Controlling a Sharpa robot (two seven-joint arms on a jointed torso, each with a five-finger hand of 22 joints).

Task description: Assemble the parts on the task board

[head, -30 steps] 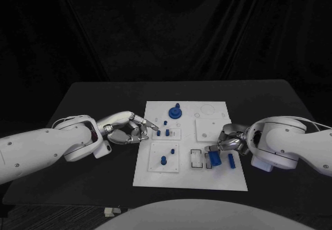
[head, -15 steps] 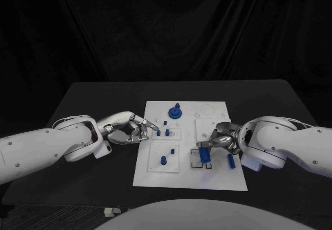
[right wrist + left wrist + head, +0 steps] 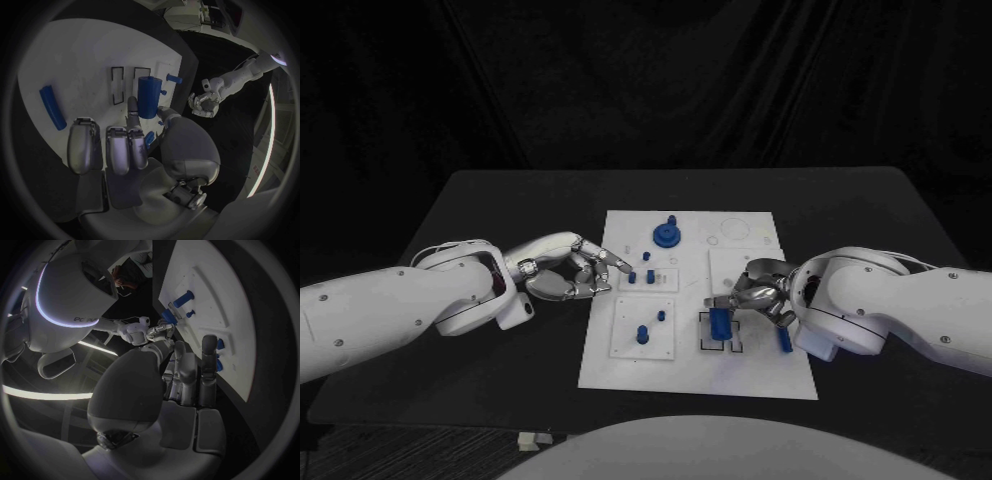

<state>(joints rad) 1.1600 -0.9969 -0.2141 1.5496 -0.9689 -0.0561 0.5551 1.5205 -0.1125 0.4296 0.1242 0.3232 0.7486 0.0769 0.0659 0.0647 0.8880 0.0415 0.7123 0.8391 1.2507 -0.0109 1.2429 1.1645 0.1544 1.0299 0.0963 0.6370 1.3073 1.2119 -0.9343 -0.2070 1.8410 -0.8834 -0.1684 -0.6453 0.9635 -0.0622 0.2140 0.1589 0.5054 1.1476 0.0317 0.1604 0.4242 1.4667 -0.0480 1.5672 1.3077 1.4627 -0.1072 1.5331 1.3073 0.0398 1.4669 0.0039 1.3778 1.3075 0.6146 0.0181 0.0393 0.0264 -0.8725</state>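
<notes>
The white task board (image 3: 754,372) lies in the middle of the table. My right hand (image 3: 759,293) pinches a blue cylinder (image 3: 718,322) level over the black-framed slots (image 3: 710,335); the right wrist view shows the cylinder (image 3: 148,96) between thumb and a finger beside the slots (image 3: 117,85). A blue bar (image 3: 782,338) lies just right of it, also the bar (image 3: 52,106). My left hand (image 3: 571,268) hovers at the board's left edge, fingers loosely bent and holding nothing, one finger reaching toward small blue pegs (image 3: 642,279). A blue round part with a knob (image 3: 666,235) stands at the board's far side.
Two more blue pegs (image 3: 648,327) stand in the near-left sub-plate. The left wrist view shows my left hand (image 3: 187,375) beside the board (image 3: 237,305), with the right hand (image 3: 150,332) and cylinder (image 3: 183,299) beyond. Black table (image 3: 502,210) surrounds the board.
My right hand has carried the blue cylinder leftward, from near the blue bar to over the black-framed slots. The left hand has stayed put.
</notes>
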